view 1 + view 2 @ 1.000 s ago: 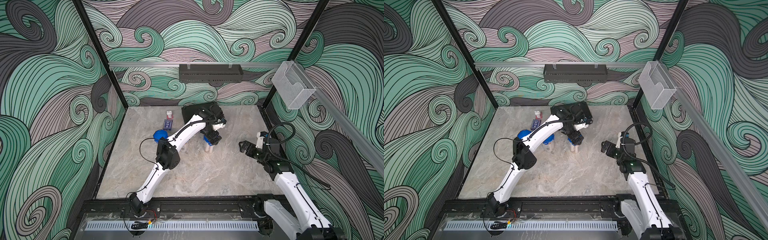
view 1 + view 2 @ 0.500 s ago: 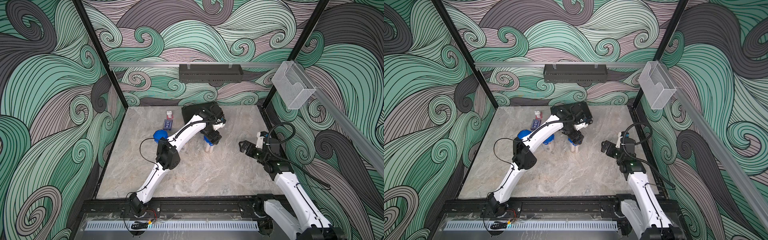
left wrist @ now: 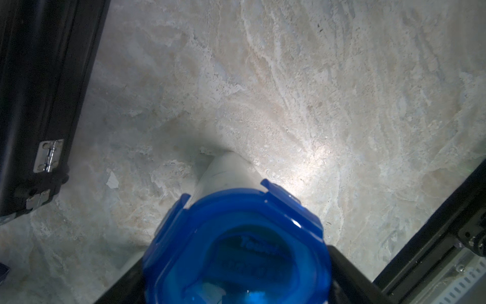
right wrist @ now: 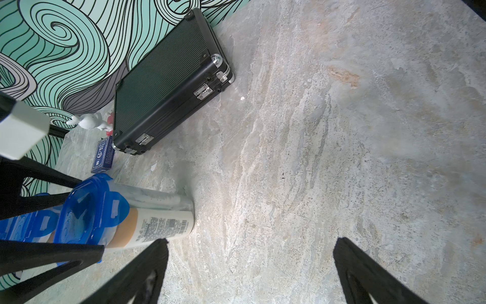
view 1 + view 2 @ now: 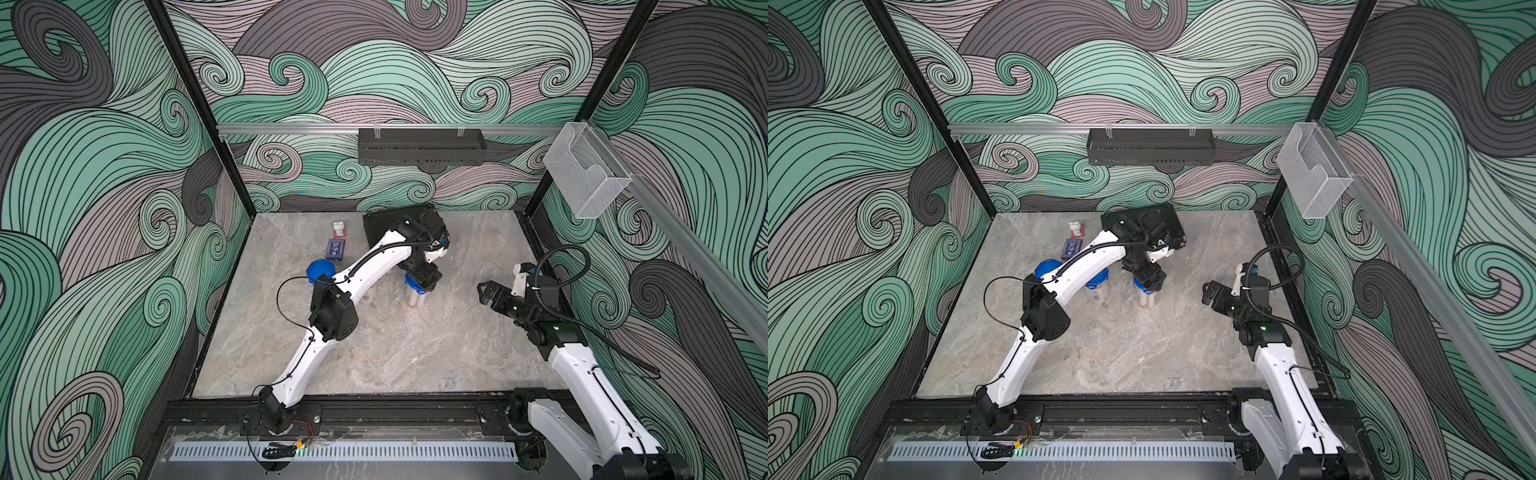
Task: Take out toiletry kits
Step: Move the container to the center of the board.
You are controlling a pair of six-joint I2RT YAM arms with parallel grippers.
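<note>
Barely anything's moved since a second ago, both arms sit where they were. Three blue-lidded tumblers are out on the desk (image 5: 415, 353): first tumbler (image 5: 1047, 268), second tumbler (image 5: 1096, 289), and third tumbler (image 3: 228, 171) near the one black briefcase (image 4: 168, 86). The left fingers (image 3: 123, 287) hug its lid (image 3: 236, 250); can't tell if they're squeezing. The lid's embossed writing starts "Tou", the rest is unreadable. The bottle (image 4: 163, 226) inside has a barcode and print too small to read. Right fingers (image 4: 136, 276) gape wide, nothing between them.
</note>
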